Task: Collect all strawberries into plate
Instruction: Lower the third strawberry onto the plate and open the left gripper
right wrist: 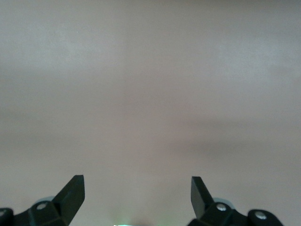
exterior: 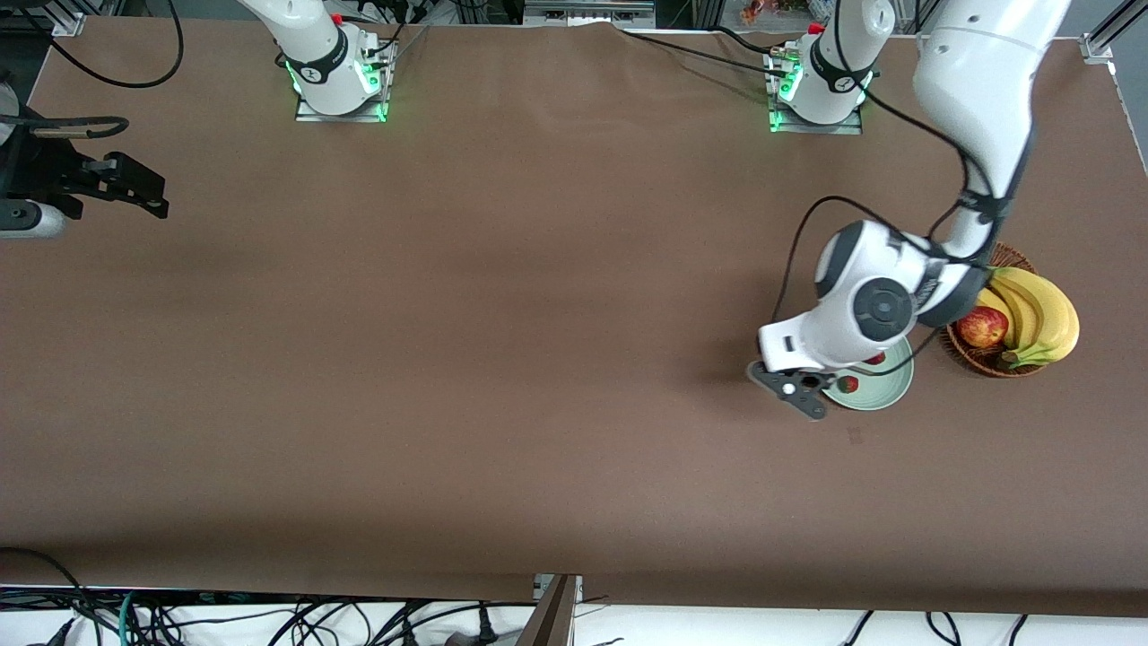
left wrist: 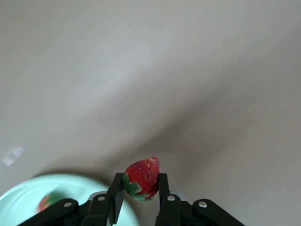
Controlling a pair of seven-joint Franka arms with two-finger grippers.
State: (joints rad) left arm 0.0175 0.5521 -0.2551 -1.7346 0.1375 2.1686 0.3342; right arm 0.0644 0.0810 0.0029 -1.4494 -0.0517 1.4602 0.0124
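Observation:
My left gripper (left wrist: 139, 179) is shut on a red strawberry (left wrist: 143, 173) with a green cap and holds it in the air. In the front view the left hand (exterior: 807, 352) hangs over the rim of the pale mint-green plate (exterior: 895, 388) on the side toward the right arm's end; its fingers are hidden there. Two strawberries lie in the plate: one (exterior: 847, 384) in plain sight, one (exterior: 876, 359) partly hidden under the arm. The plate's rim (left wrist: 19, 195) shows in the left wrist view with a blurred berry (left wrist: 44, 202) in it. My right gripper (right wrist: 136, 184) is open and empty, waiting at the right arm's end of the table (exterior: 134, 188).
A brown wicker basket (exterior: 978, 357) stands beside the plate toward the left arm's end, holding a red-yellow apple (exterior: 982, 327) and bananas (exterior: 1040, 314). The left arm's cable (exterior: 798, 251) loops above the table. The brown table (exterior: 493, 341) stretches wide between the arms.

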